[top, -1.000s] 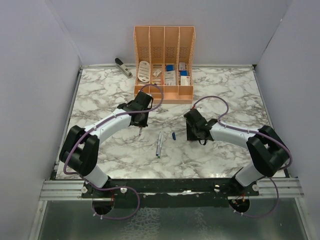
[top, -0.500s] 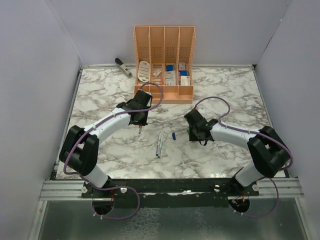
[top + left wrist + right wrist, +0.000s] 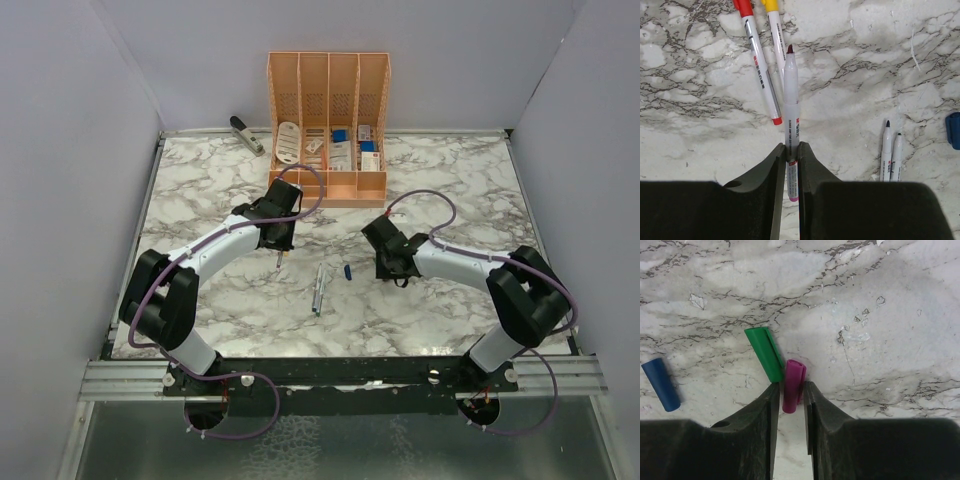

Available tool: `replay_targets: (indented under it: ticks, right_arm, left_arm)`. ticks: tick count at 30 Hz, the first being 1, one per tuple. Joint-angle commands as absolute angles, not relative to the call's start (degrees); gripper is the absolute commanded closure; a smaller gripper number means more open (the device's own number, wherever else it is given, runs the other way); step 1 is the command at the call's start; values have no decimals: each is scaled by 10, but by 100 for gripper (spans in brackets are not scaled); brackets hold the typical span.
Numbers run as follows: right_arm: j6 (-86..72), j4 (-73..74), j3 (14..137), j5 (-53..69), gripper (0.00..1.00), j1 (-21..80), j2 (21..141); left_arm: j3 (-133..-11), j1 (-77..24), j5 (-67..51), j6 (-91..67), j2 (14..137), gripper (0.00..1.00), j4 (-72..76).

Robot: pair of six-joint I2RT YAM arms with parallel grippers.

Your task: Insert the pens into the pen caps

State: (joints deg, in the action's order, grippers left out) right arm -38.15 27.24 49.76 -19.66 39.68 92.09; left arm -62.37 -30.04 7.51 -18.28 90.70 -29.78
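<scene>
My left gripper [image 3: 792, 150] is shut on a pale pen [image 3: 791, 100] with a dark red tip that points away from me and a magenta rear end. In the top view this gripper [image 3: 278, 250] hovers left of centre. A red-capped pen [image 3: 759, 65] and a yellow-capped pen [image 3: 774, 45] lie on the marble beyond it. Two uncapped pens [image 3: 886, 150] lie side by side to the right, also seen from above [image 3: 319, 288]. My right gripper [image 3: 791, 392] is closing on the magenta cap [image 3: 793, 385]. The green cap [image 3: 765, 352] touches it on the left. The blue cap [image 3: 661, 384] lies further left.
An orange desk organiser [image 3: 328, 130] with small items stands at the back centre. A grey stapler [image 3: 246, 134] lies at the back left. The blue cap [image 3: 347, 271] sits between the two grippers. Grey walls close in the marble table [image 3: 200, 180] on the left, the right and the back.
My left gripper has stayed almost in place with the pen. My right gripper has shifted slightly left and back. The loose pens and the blue cap have not moved.
</scene>
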Motion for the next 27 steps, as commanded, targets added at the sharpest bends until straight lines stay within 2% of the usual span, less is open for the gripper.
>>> replay_targets:
  ticks: [1,9,14,20,27]
  right_arm:
    - [-397,338,471,-229,76,396,968]
    - [-406,325,455,-207,82,396,967]
    - [-406,319,453,-199,99,396,971]
    - [-414,335,462,-225,99,396,946]
    - [-425,364,503,-310,99,396,865]
  left_arm:
    - [-638,-297,60,-179,912,100,-288]
    - [-635,-296,58,-179,914,100,-288]
    - [-635,-296,55,-180,917,100,-288]
    - [-637,-296,25,-171,922,100,-288]
    - [-627,-296,1,-165,898,100,-269]
